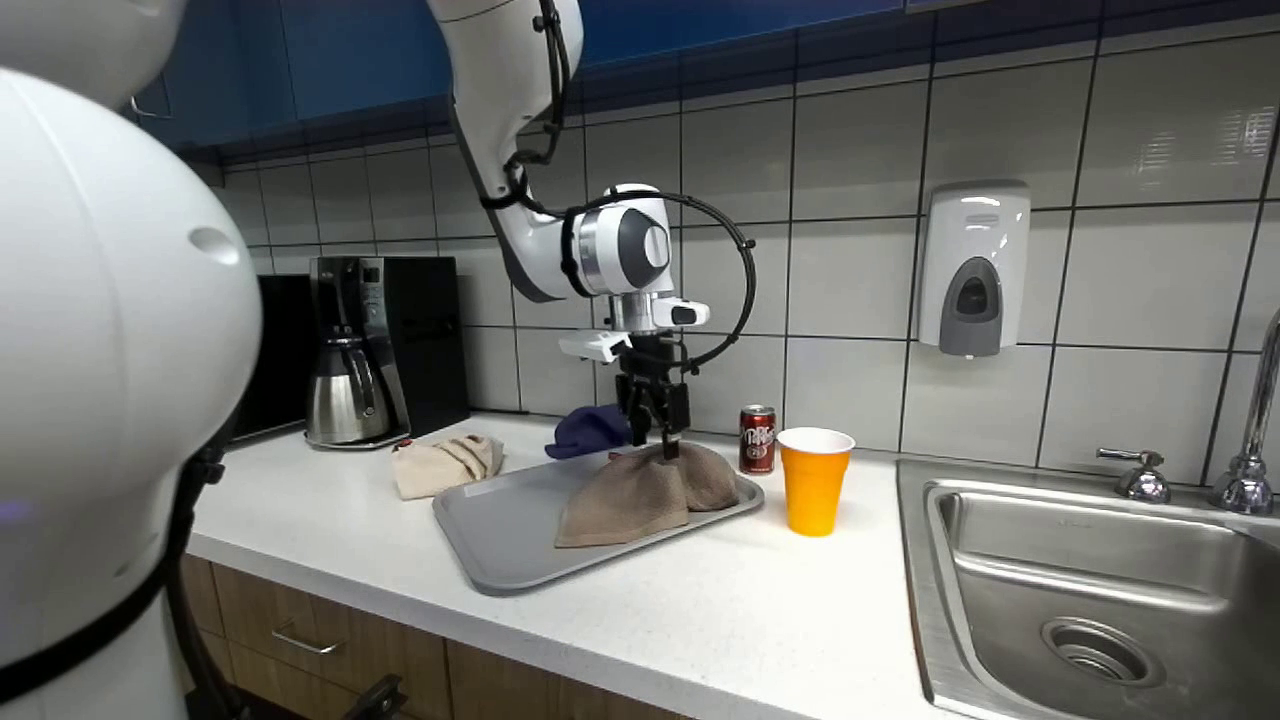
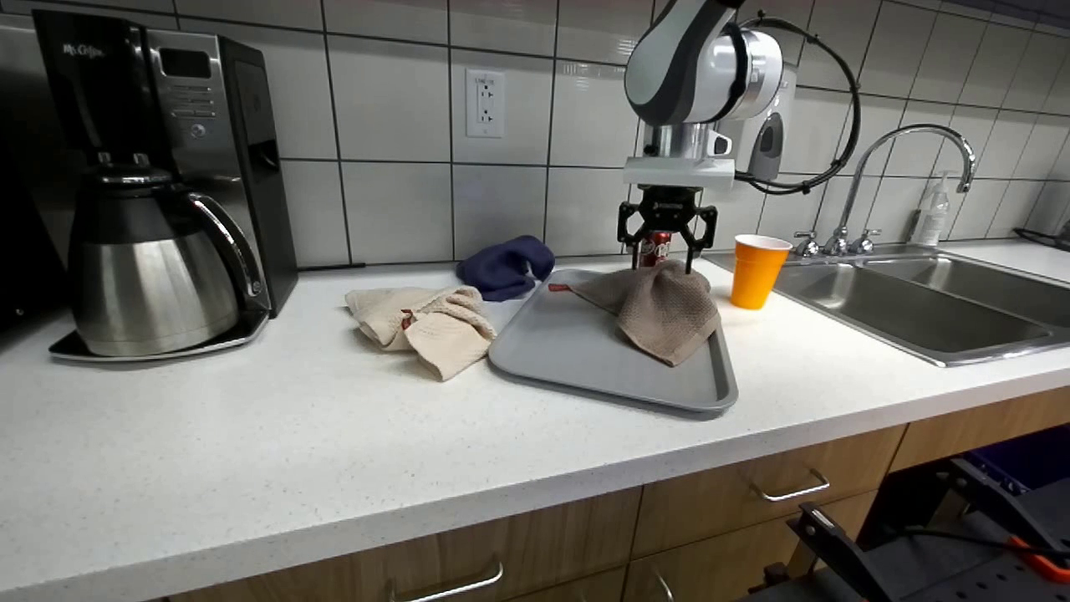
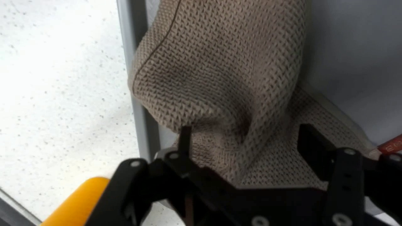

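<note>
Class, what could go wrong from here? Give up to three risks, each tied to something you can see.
The gripper stands open, and in the wrist view a fold of the brown cloth shows between its jaws; lifting away might snag it.
The soda can stands off the tray, near the gripper; a sideways move could knock it over.
The orange cup tapers to a narrow base beside the tray, so a bump might tip it.

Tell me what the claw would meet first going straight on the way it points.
Most likely the brown cloth on the gray tray, directly below the claw; any gap is hard to judge.
</note>
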{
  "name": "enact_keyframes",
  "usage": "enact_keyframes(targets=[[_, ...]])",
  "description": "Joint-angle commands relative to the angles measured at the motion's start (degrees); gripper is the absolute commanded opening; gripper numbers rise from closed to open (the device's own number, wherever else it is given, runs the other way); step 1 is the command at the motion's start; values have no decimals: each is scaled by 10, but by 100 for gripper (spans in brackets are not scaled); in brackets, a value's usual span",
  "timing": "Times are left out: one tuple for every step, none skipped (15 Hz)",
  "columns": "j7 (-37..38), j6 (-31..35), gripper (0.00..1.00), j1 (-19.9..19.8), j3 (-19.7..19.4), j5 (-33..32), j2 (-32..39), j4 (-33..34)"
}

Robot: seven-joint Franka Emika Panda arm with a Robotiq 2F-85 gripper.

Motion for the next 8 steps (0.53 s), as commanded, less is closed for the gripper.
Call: enact_keyframes(targets=[[-8,-19,100,9,-4,-17,-64,-55],[-6,-20,100,10,-3,-23,-74,-65],[-5,-21,100,11,-1,-28,-82,-73],[-7,-22,100,11,1,-31,-90,-82],[-20,-21,100,8,7,-27,-98,-90],[-3,-9,100,5,5,-22,-61,-59],[-6,-9,100,5,7,-22,-69,-67],[-8,-9,100,5,8,-22,-74,-73]])
